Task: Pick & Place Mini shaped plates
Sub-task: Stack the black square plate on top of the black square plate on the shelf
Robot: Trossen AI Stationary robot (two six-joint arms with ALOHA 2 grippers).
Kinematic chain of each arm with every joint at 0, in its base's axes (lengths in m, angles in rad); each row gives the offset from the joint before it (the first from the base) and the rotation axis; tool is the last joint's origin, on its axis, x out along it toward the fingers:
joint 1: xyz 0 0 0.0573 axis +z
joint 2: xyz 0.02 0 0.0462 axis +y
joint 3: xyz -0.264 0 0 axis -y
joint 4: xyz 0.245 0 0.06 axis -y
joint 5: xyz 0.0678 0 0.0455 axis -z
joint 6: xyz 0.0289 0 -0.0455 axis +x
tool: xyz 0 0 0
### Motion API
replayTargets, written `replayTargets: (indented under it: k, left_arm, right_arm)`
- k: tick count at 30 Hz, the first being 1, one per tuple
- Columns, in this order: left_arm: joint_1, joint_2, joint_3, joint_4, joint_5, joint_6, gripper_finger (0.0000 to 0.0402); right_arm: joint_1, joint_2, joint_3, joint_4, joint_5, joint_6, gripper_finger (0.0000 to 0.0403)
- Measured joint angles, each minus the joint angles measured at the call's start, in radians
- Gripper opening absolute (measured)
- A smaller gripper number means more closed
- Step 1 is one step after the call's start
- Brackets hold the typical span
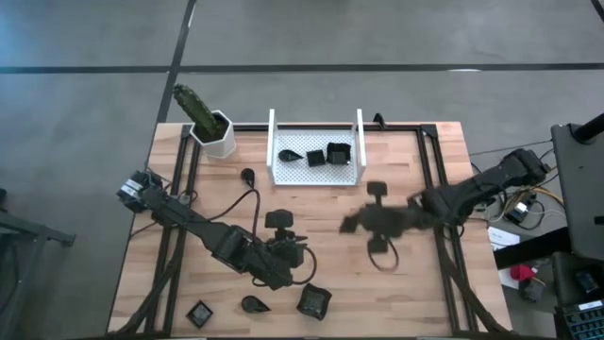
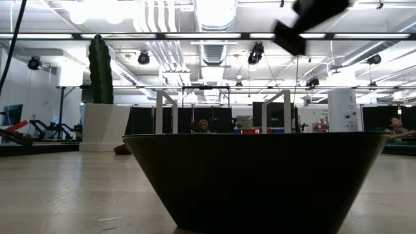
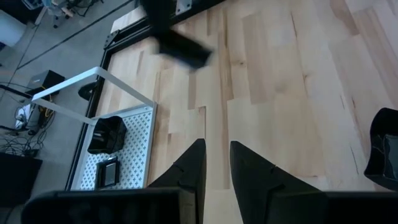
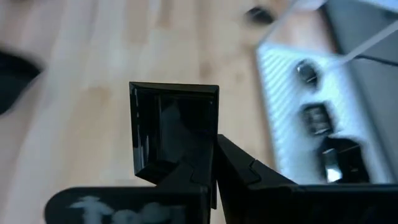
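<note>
right gripper [image 4: 214, 168] clamped on a square plate [image 4: 174, 127] above mid-table, blurry from above, left gripper [image 3: 216, 163] fingers slightly apart with nothing between them, three plates in the white tray [image 1: 354, 142], a big dark bowl [image 2: 260, 179] blocking the low view

Low view: near dark bowl [image 2: 260, 179] cut off at the bottom edge. High view: right hand [image 1: 351, 225] motion-blurred.
</note>
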Motion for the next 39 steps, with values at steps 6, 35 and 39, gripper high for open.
replayTargets:
  k: [6,35,39]
  left_arm:
    - [0.001,0.0,0.0,-0.001,-0.047,-0.001,0.0069]
    - [0.072,-0.132,0.0,-0.101,-0.319,-0.029,0.0069]
    - [0.1,-0.147,0.0,-0.134,-0.35,-0.068,0.0069]
  right_arm:
    - [-0.282,0.047,0.16,-0.01,-0.211,-0.221,0.0008]
    - [-0.893,0.849,0.939,-0.426,-0.71,-0.928,0.0008]
    - [-0.919,0.935,1.025,-0.469,-0.756,-0.984,0.0008]
